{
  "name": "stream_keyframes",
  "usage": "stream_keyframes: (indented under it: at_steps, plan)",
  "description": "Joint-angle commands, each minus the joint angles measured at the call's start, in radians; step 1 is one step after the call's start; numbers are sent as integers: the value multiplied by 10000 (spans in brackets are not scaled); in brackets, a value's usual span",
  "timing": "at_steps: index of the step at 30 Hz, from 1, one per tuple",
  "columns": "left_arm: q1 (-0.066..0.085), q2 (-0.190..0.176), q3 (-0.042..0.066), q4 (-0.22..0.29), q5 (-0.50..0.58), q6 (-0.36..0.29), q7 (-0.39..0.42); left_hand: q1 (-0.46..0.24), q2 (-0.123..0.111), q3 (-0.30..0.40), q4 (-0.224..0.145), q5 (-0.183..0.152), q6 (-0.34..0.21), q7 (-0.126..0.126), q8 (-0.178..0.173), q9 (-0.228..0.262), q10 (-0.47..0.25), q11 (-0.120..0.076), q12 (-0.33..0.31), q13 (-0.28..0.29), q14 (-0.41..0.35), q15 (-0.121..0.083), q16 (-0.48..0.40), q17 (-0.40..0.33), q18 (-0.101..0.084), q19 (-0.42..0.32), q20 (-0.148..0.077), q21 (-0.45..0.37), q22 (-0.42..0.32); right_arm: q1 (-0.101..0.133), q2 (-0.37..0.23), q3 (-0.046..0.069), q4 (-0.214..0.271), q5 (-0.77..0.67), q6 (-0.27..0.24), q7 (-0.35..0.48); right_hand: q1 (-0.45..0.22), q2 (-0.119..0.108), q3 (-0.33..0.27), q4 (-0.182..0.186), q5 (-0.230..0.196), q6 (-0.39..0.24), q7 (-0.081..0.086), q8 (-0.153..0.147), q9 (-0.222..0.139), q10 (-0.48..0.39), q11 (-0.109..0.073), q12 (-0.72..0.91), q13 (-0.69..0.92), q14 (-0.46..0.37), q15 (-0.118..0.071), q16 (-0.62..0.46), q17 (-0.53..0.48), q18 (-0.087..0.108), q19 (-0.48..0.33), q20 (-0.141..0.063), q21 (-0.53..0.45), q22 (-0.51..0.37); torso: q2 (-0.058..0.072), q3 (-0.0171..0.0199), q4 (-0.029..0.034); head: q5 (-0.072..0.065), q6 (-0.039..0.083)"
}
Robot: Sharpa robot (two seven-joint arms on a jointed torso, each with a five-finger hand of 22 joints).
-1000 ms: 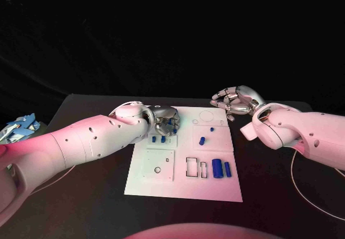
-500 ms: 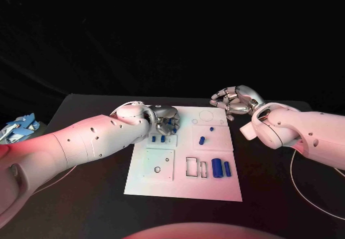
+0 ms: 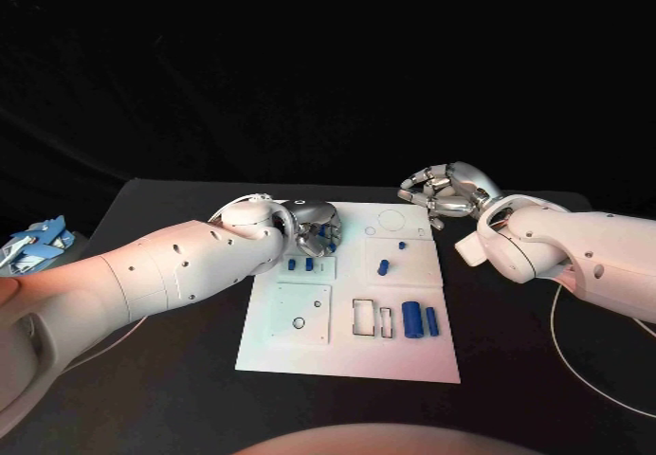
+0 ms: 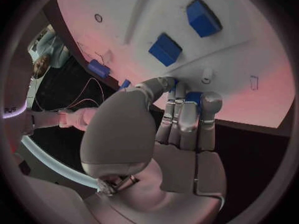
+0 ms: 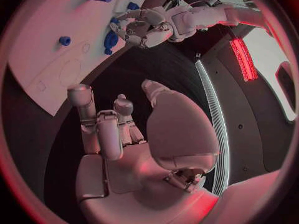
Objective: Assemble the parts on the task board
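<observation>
1. Head view: flat white rectangular task board (image 3: 410, 355) mid-table, carrying small blue cylindrical and block parts (image 3: 413, 320).
2. Left hand (image 3: 312, 230), glossy silver: fingers curled, pinching a blue part (image 4: 193, 97).
3. Right hand (image 3: 445, 194): curled, holding nothing, beside the board's far corner.

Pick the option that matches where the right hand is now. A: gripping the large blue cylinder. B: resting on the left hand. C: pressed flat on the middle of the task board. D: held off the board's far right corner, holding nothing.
D: the right hand hangs beside the far right corner of the task board, fingers curled, with nothing in them.
</observation>
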Motion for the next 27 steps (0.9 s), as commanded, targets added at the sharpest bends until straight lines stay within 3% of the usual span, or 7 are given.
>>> stream_keyframes:
  at_steps: [1, 8, 12, 20, 27]
  plan:
    - [-30, -43, -14, 9, 166, -371, -34, -19, 79, 41, -36, -50, 116, -4, -38, 30, 116, -17, -50, -10, 110, -10, 34, 15, -191, 128, -6, 79, 72, -6, 11, 1, 2, -34, 38, 71, 29, 76, -3, 34, 70, -15, 114, 15, -11, -45, -11, -14, -2, 43, -18, -30, 4, 180, -77, 16, -58, -1, -10, 5, 0, -9, 18]
    - [-30, -315, 81, 300, 498, -743, 31, -66, 48, 44, -49, -49, 130, 9, -82, 29, 131, 4, -138, -45, 153, -3, 41, 55, -190, 127, -13, 84, 61, -8, -5, 1, 1, -34, 33, 54, 28, 99, -6, 57, 76, 0, 110, 40, -13, -18, -15, 4, 18, 49, -21, -26, 19, 182, -82, 15, -75, -11, -6, -3, 17, -22, 47]
    - [-27, -537, 229, 550, 680, -836, 33, -115, 18, 29, -45, -43, 145, 16, -107, 30, 156, 12, -186, -64, 166, 4, 36, 45, -193, 134, -11, 89, 65, -9, -18, 1, 1, -35, 16, 49, 28, 99, -6, 57, 76, 0, 110, 40, -13, -18, -15, 4, 18, 49, -21, -26, 19, 182, -82, 15, -75, -11, -10, 6, 15, -32, 54]
    - [-17, -1124, 529, 1194, 1082, -855, -56, -325, -55, -75, 38, -39, 204, 3, -172, 45, 241, 9, -346, -128, 202, 9, 26, 9, -200, 163, 2, 84, 78, -11, -58, 1, -11, -35, -29, 44, 28, 102, -10, 63, 77, 2, 109, 46, -14, -40, -16, -8, -8, 41, -21, -34, -4, 186, -90, 15, -92, -23, -12, -12, 41, -60, 65]
    - [10, -1560, 599, 1493, 1333, -369, -290, -353, -68, -99, 48, -42, 222, -3, -183, 50, 264, 5, -379, -140, 177, 8, -1, -100, -196, 151, 4, 69, 56, -12, -85, 1, -18, -35, -33, 30, 28, 102, -10, 63, 77, 2, 109, 46, -14, -40, -16, -8, -8, 41, -21, -34, -4, 186, -90, 15, -92, -23, -13, -6, 32, -36, 54]
